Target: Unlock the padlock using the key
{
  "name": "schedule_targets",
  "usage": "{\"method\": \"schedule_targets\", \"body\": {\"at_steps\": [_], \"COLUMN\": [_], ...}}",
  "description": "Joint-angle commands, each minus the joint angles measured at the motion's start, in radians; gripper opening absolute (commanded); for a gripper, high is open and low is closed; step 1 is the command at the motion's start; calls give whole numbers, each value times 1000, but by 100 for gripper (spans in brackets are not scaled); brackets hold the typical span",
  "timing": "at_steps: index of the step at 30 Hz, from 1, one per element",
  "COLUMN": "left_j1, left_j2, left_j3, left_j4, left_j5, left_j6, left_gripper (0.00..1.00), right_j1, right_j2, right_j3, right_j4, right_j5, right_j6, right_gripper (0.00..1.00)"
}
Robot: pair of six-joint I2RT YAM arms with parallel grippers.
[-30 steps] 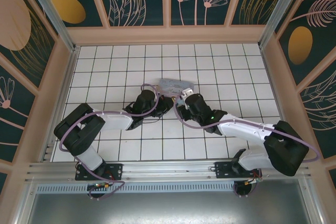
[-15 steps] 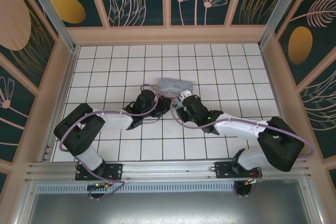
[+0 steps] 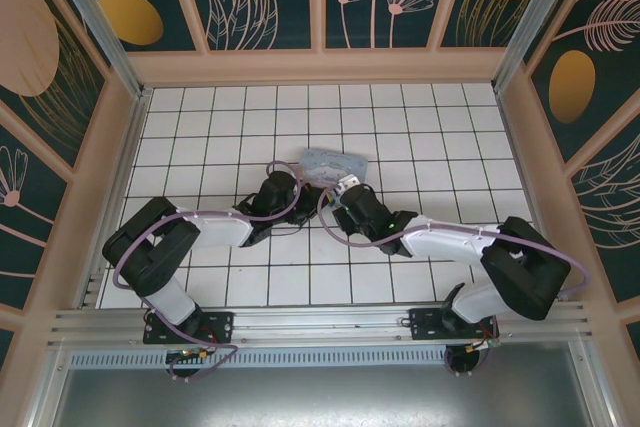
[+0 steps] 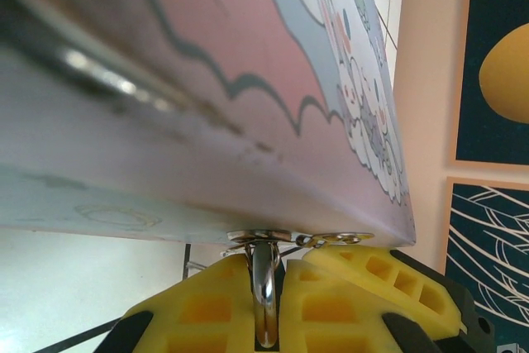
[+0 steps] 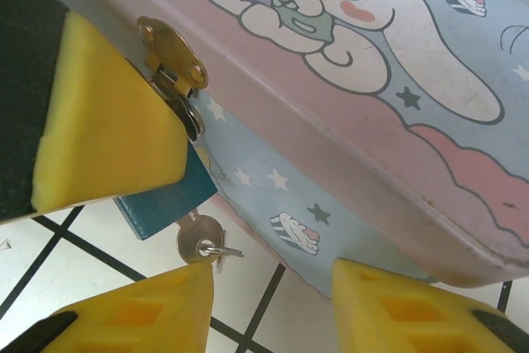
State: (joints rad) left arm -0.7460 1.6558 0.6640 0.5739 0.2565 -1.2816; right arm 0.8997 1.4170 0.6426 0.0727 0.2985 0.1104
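A white tiled table [image 3: 200,127] carries a pastel cartoon tin box [image 3: 335,161].

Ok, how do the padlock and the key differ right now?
The padlock is a larger teal block; the key is a small round metal head poking from its underside. The padlock hangs from the tin's hasp, pinched by the left gripper; the key sits in the padlock ahead of the open right gripper. Both look mated together.

Top of padlock [image 5: 165,196] behind L tool pad [image 5: 99,121]
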Motion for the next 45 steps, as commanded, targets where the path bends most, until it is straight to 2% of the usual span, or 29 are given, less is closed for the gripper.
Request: {"method": "schedule_targets", "body": {"at_steps": [1,15,27,30,45], "left_j1": [-3,-3,-1,-2,-3], "left_j2": [-25,-27,-24,-22,-7], "left_j3": [33,28,26,26,49], "left_j4": [75,110,113,111,72], "left_j5": [30,61,74,73,52], "left_j6": [16,-17,-18,-18,-3], "left_gripper": [0,0,0,0,0], "right_j1": [12,33,33,34,37], "right_j2": [24,46,114,110,-116], "right_j3": [18,-1,55,60,-43], "right_j4": [7,66,81,72,-9], "right_j5": [5,111,108,96,84], "right_j6": [-9,-34,-59,-58,40], "right_gripper": [43,35,34,37,38]}}
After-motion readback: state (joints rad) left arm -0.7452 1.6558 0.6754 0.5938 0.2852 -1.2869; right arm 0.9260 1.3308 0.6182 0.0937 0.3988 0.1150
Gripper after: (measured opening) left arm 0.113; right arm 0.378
